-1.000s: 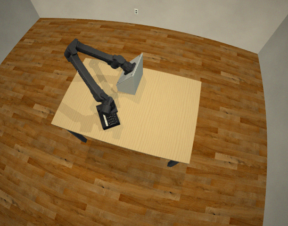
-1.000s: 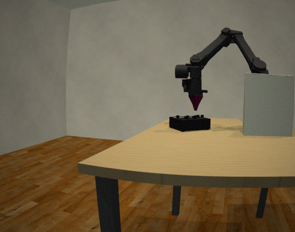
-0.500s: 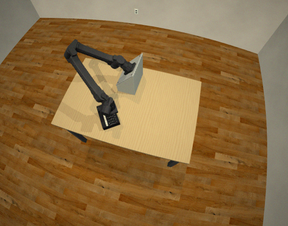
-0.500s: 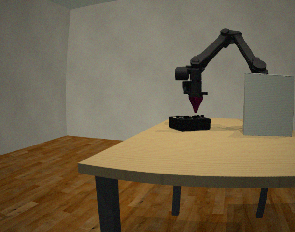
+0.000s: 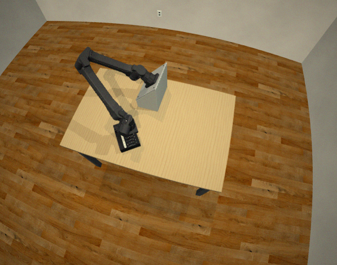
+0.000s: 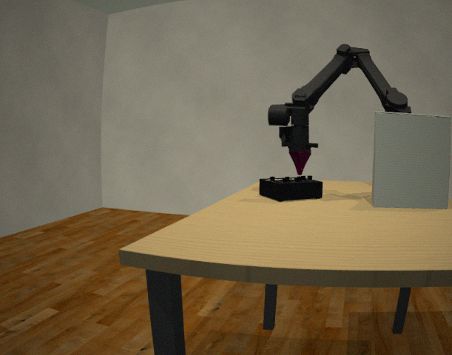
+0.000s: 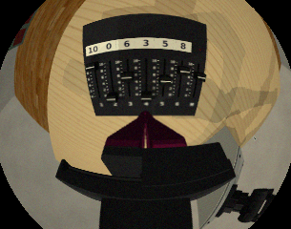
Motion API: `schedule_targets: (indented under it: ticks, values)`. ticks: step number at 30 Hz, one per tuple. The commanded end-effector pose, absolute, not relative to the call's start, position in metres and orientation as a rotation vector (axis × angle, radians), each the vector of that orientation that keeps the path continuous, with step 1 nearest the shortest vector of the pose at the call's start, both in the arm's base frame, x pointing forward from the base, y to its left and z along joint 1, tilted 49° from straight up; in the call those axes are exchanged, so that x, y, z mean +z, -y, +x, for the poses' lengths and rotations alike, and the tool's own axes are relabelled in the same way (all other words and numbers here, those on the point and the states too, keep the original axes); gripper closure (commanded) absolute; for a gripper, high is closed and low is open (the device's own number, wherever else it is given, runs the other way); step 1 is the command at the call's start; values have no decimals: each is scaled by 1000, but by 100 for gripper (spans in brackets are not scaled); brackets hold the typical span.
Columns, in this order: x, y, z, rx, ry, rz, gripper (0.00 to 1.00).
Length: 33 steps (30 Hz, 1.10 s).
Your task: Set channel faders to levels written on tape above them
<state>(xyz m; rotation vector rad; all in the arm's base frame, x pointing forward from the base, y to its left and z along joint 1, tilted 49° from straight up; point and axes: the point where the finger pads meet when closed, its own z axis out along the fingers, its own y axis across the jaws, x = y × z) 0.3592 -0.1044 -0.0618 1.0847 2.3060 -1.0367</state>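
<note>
The black lighting desk (image 7: 144,67) stands on its feet on the table, near the left front edge in the overhead view (image 5: 128,141) and near the far left edge in the side view (image 6: 290,188). A white tape strip (image 7: 139,46) along its far edge carries the written levels. Several faders with light cap lines sit at different heights; two caps (image 7: 111,98) (image 7: 145,98) are low, one at the right (image 7: 201,75) is high. My gripper (image 7: 145,114) (image 6: 300,168) is shut, its magenta tips pointing down a little above the desk's near edge, touching nothing.
A tall grey block (image 5: 153,89) stands at the back of the table, carrying the arm's base; it also shows in the side view (image 6: 410,160). The table's left edge runs close to the desk.
</note>
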Motion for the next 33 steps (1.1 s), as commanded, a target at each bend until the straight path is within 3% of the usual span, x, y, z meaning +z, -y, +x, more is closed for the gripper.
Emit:
schedule_targets:
  ticks: [1,33]
  values:
    - [-66,109,358,-1051,-2309,1080,100]
    - [-67,109,358,-1051,-2307,1083,100]
